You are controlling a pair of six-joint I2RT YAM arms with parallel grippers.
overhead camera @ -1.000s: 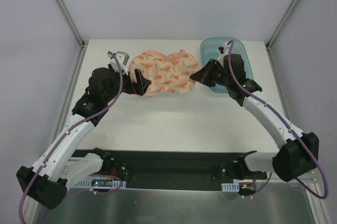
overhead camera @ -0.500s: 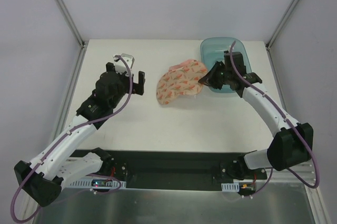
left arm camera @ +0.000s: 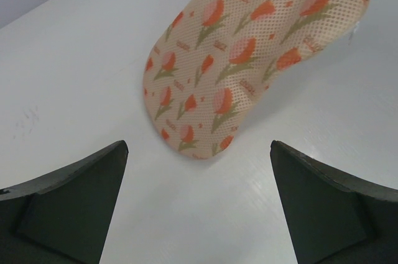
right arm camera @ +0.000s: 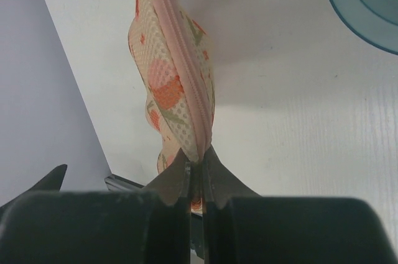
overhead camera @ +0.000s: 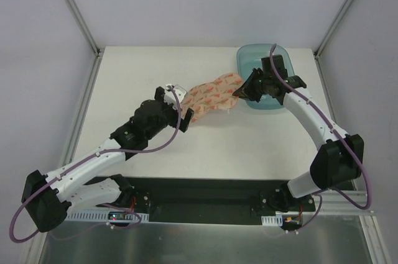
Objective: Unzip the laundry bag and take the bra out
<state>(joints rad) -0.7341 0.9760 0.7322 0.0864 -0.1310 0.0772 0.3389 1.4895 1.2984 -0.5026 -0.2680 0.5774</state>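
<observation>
Pinching end: the right gripper (overhead camera: 238, 92) has its jaws pressed together on the edge of the laundry bag (overhead camera: 211, 97); in the right wrist view the two tips (right arm camera: 196, 168) meet on the seam where the pink zip edging (right arm camera: 186, 59) begins
Bag position: it lies out to the left of the right gripper, between the two grippers, near the middle of the white table (overhead camera: 217, 146); seen from the right wrist it stands edge-on, the peach mesh (right arm camera: 163, 90) bulging to the left of the zip
Zip: the stretch in view runs up from the jaws as one closed pink ridge
Left gripper (overhead camera: 185, 115): jaws spread wide, holding nothing; from its wrist camera the bag's rounded end (left arm camera: 249, 59) sits just ahead of the gap (left arm camera: 198, 152), between the two dark fingers (left arm camera: 74, 202) and touching neither
Basin: the teal plastic basin (overhead camera: 250, 59) stands at the far right corner, just behind the right gripper; its rim shows at the upper right of the right wrist view (right arm camera: 367, 3)
Hard to make out: whether the bag's left end rests on the table or hangs just above it; the bra cannot be told apart in any view; a scrap of plain pink at the top edge of the right wrist view is cut off
</observation>
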